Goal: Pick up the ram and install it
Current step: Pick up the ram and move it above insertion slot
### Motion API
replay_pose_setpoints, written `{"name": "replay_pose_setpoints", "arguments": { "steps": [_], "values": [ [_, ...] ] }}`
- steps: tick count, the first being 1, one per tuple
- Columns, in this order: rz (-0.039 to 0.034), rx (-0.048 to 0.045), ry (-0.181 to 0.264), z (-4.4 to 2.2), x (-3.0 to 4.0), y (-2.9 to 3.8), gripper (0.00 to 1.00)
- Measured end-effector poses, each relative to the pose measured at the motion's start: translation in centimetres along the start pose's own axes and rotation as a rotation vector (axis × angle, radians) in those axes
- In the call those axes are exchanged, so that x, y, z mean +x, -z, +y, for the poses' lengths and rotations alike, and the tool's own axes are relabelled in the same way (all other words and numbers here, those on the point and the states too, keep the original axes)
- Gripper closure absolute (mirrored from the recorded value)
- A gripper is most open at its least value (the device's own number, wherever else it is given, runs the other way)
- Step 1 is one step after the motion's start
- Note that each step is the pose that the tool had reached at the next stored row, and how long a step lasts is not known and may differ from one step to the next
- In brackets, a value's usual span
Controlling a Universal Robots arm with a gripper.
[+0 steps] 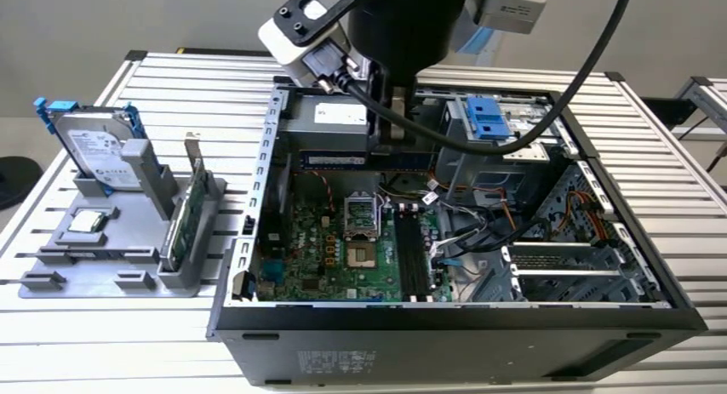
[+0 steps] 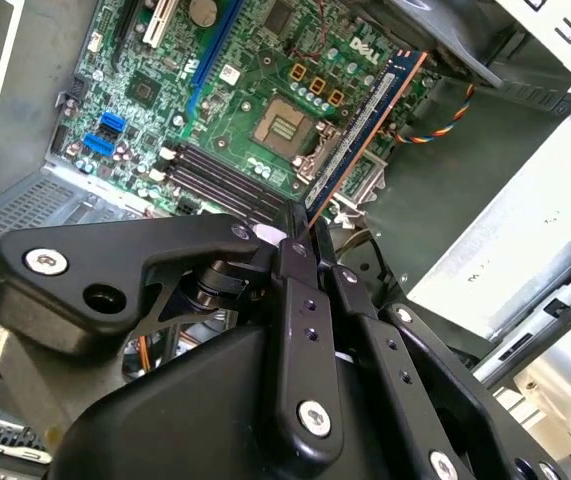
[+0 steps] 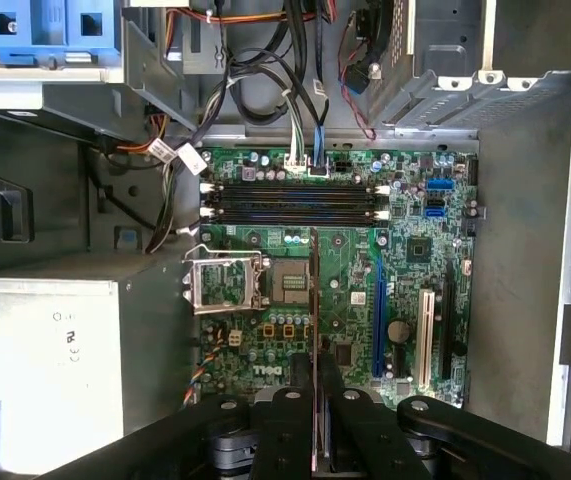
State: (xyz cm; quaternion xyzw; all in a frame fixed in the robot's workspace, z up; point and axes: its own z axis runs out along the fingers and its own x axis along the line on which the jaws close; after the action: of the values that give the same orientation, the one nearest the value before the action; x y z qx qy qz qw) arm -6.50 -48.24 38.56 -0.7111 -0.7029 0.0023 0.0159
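The gripper point(image 1: 394, 126) hung in the upper middle of the exterior view over the open computer case point(image 1: 244, 266). It was clenched on the ram point(image 1: 335, 160), which was held on edge above the motherboard point(image 1: 329, 249) and apart from the black memory slots point(image 1: 411, 258). In the second wrist view the ram point(image 2: 365, 120) stuck out past the fingers. At the left of the exterior view a hard drive point(image 1: 97, 147) and a green card point(image 1: 187, 211) stood in a grey holder point(image 1: 125, 241) on the bench point(image 1: 170, 79).
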Motion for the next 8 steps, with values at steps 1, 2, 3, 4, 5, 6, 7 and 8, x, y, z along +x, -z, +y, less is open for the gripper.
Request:
{"name": "replay_pose_setpoints", "arguments": {
  "steps": [1,2,3,4,5,6,7,8],
  "values": [
    [-0.0001,0.0001,0.0,0.0,0.03,0.01,1.0],
    [0.0,0.0,0.0,0.0,0.06,0.0,1.0],
    [0.0,0.0,0.0,0.0,0.1,0.0,1.0],
    [-0.0001,0.0001,0.0,0.01,0.15,0.0,1.0],
    [-0.0001,0.0001,0.0,0.02,0.22,0.0,1.0],
    [0.0001,0.0,0.0,0.02,0.28,-0.01,1.0],
    [0.0,0.0,0.0,0.03,0.35,0.0,1.0],
    [0.0,0.0,0.0,0.04,0.42,-0.01,1.0]
  ]
}}
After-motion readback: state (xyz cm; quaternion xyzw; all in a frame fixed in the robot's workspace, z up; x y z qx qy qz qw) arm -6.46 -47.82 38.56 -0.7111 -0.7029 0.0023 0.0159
